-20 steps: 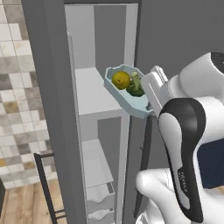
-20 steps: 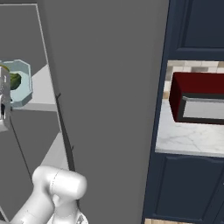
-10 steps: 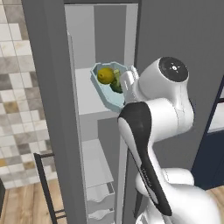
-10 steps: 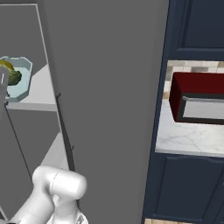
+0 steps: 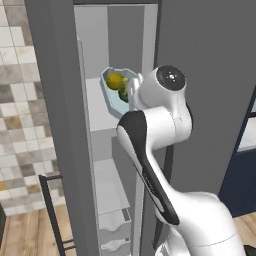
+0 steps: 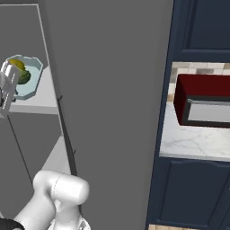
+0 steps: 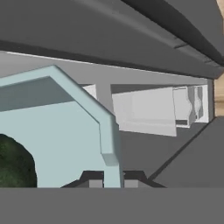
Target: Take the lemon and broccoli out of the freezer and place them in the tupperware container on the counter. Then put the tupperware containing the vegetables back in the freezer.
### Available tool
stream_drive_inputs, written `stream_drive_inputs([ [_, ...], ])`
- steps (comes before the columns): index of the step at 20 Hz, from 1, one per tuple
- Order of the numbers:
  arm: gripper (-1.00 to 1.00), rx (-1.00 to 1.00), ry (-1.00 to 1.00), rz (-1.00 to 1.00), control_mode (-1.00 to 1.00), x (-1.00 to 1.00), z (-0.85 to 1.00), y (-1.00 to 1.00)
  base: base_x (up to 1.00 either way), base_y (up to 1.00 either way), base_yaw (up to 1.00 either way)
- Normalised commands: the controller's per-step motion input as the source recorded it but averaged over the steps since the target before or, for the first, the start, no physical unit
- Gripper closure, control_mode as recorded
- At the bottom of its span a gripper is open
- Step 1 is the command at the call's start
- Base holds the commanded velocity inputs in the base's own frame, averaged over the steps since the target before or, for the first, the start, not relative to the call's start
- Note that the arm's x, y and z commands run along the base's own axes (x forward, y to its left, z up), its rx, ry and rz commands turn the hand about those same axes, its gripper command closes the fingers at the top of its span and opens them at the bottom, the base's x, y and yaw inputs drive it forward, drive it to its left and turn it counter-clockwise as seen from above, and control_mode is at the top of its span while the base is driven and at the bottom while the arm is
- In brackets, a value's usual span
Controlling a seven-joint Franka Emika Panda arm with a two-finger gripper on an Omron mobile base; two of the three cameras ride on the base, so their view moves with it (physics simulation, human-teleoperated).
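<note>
So the tub [image 5: 116, 95] is riding in the end effector [image 7: 110, 181] right at the mouth of the freezer [image 5: 60, 125], hovering over the upper shelf [image 5: 97, 107]. The lemon [image 5: 114, 80] and broccoli [image 7: 15, 164] are both sitting inside it. From the left base cam the tub looks tipped, its open face turned toward the camera, so the cargo seems to lean on the low side.

The thing that matters for the next bit: the tub sticks out ahead of the end effector, deeper into the freezer, with the shelf just under and beyond it. In the hand cam the rim runs straight down between the two tips, so the jaws are clamped shut on the near wall of the tub, nothing else touching them that I can see. The lower drawers [image 7: 153, 109] show past the tub's corner.

My guess is it needs to level out and push farther in before letting go, otherwise the lemon could roll out. The red microwave [image 6: 204, 101] on the worktop [image 6: 193, 141] is well off to the right.
</note>
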Motion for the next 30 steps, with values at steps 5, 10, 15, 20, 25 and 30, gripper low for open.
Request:
stream_drive_inputs([
  [5,1.00,0.04,0.00,-0.01,-1.00,0.59,-0.19,0.15,0.00,0.00,0.00],
  [10,1.00,0.00,0.00,-0.01,-1.00,0.58,-0.25,0.22,0.00,0.00,0.00],
  [15,1.00,0.00,0.01,-0.02,-1.00,0.57,-0.22,0.15,0.00,0.00,0.00],
  [20,1.00,0.00,0.04,-0.02,-1.00,0.60,-0.25,0.12,0.00,0.00,0.00],
  [25,1.00,0.00,0.02,-0.02,-1.00,0.55,-0.19,0.13,0.00,0.00,0.00],
  [30,1.00,0.00,0.00,-0.02,-1.00,0.57,-0.14,0.07,0.00,0.00,0.00],
])
